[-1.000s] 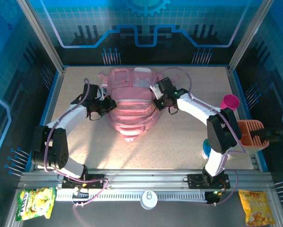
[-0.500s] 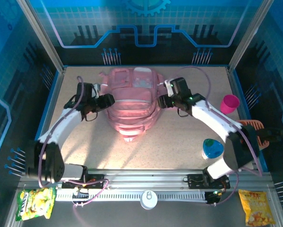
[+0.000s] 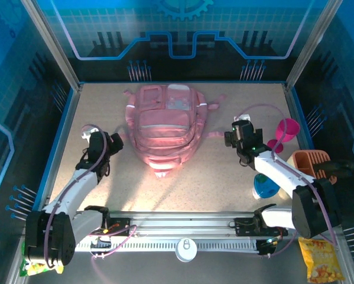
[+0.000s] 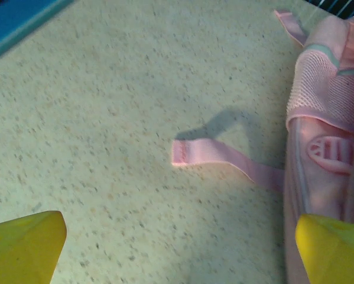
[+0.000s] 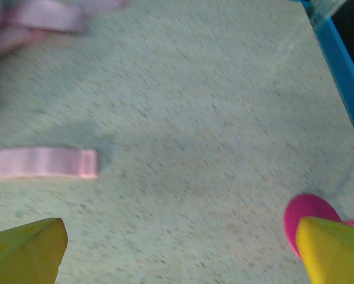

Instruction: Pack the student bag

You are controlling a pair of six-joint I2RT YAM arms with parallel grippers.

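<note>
Flat on the speckled table (image 3: 224, 177), middle toward the far edge: the student bag (image 3: 165, 127). Soft pink fabric, likely light and floppy; would sag if lifted by one corner. Better pinched at a seam beside a zip, from both sides. Spread wide and empty: left gripper (image 3: 109, 145) near its left flank, right gripper (image 3: 236, 135) off its right. Loose strap (image 4: 224, 157), too slack to lift by. Blurred magenta shape, probably the goblet cup (image 5: 309, 216).
</note>
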